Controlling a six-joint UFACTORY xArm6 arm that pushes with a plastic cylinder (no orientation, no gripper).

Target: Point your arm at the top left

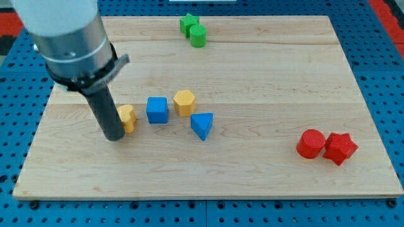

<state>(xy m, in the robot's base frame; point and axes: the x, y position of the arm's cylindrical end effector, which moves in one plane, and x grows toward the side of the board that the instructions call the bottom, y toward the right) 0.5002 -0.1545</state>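
Note:
My tip [114, 137] rests on the wooden board [252, 75] at the view's left, just left of a small yellow block [127, 117] and touching or nearly touching it. The grey arm body [66, 34] fills the view's top left corner and hides the board there. A blue cube [157, 109] sits right of the yellow block. A yellow hexagonal block [184, 101] is right of the cube. A blue triangular block [202, 125] lies below and right of that.
A green star-shaped block [188, 23] and a green cylinder [198, 35] touch each other at the view's top centre. A red cylinder [311, 143] and a red star-shaped block [340, 148] sit side by side at the view's lower right. Blue pegboard [379, 38] surrounds the board.

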